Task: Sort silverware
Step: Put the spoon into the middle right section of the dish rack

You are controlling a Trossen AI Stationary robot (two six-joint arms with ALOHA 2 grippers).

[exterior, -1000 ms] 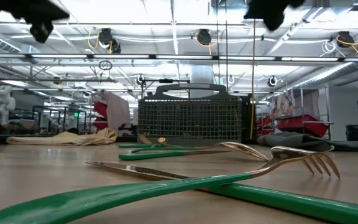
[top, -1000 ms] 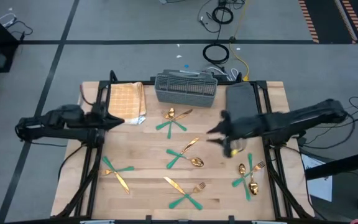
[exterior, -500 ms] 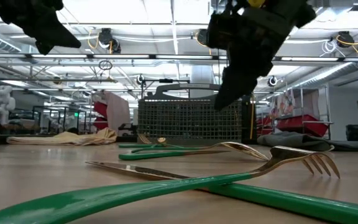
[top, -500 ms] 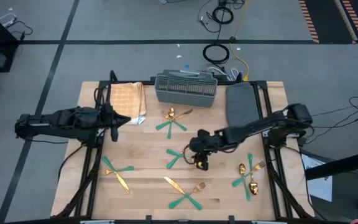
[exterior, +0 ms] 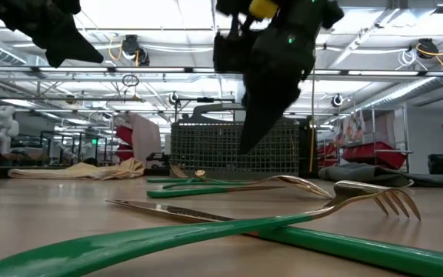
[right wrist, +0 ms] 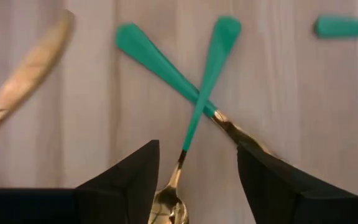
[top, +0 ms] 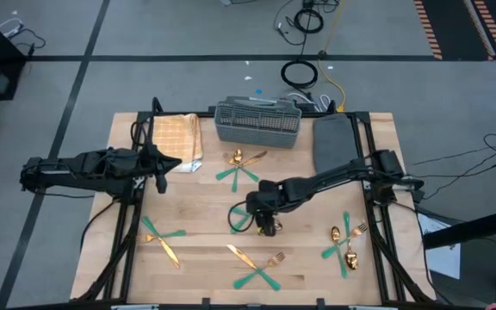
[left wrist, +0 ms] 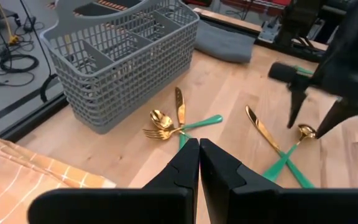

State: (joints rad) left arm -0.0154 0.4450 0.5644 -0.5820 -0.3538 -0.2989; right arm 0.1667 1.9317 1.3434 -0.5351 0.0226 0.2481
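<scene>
Gold-headed, teal-handled silverware lies in crossed groups on the wooden table: one (top: 239,168) near the basket, one (top: 162,237) at the left, one (top: 257,267) at the front, one (top: 344,245) at the right. In the middle a spoon (right wrist: 191,134) crosses a knife (right wrist: 160,65). My right gripper (right wrist: 197,149) hangs open, pointing steeply down over that crossing, one finger on either side of the spoon's neck and clear of it. My left gripper (top: 160,165) is shut and holds nothing, raised above the table's left side by the checked cloth.
The grey slotted basket (top: 258,120) stands at the far edge. The tan checked cloth (top: 177,140) lies to its left and a dark grey mat (top: 334,142) to its right. Bare wood shows between the silverware groups.
My right gripper has swung from the table's right side toward the middle and downward, tipping from a slant to steeply down, and now stands over the middle spoon and knife. My left gripper has tipped down a little. No silverware has moved.
</scene>
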